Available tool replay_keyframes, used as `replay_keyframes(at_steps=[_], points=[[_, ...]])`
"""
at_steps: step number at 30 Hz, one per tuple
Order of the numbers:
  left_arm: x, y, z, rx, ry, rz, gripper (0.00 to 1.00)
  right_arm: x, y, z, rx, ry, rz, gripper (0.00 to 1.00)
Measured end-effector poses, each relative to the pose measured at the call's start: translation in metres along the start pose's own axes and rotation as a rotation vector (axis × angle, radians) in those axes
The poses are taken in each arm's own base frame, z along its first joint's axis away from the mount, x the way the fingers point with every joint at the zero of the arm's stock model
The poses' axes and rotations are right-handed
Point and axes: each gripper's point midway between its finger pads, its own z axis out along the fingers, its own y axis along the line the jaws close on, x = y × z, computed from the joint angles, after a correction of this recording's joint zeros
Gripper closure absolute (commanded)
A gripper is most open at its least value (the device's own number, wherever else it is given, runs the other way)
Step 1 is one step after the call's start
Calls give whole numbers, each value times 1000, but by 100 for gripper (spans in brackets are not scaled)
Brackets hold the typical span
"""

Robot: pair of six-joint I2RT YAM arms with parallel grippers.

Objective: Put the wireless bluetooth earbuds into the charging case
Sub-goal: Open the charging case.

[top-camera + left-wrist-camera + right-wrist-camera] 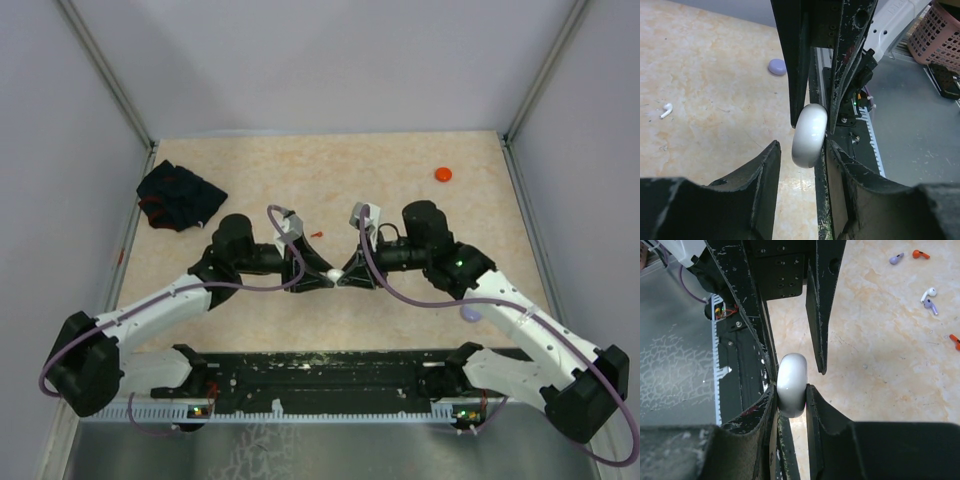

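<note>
Though apart, white earbud point(666, 110), purple disc point(777, 66).

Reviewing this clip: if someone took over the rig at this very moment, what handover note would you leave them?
Grippers: the right gripper is shut on the white charging case, between the two arms. The left gripper is open, its jaws straddling the same case with a gap on one side.
Earbuds: several lie loose on the table, among them a purple earbud, a red earbud and a white earbud.
Done: case picked up.
Left: no earbud is seen in the case, which looks closed. Open it, then insert the earbuds.
</note>
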Motion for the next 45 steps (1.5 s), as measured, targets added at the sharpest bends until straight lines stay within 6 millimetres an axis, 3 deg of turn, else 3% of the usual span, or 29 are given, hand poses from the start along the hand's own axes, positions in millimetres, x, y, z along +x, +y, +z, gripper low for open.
replay_keyframes(at_steps=[2,7,12,21,31,45], points=[[1,0,1,6,5,-9,55,1,0,1,-3,3,1,100],[5,-1,2,22,24,-31,76,3,-1,3,-3,11,-1,99],[7,-2,2,38,40,-35,99,4,-1,3,-1,15,-3,85],[8,-4,0,41,50,-2,100,5,-3,4,15,20,-14,72],[1,-8,-6,34,31,66,100,-7,-4,-3,63,-10,-44,70],[12,-14,-10,52,45,71,100,-10,-20,-8,169,-15,-48,69]])
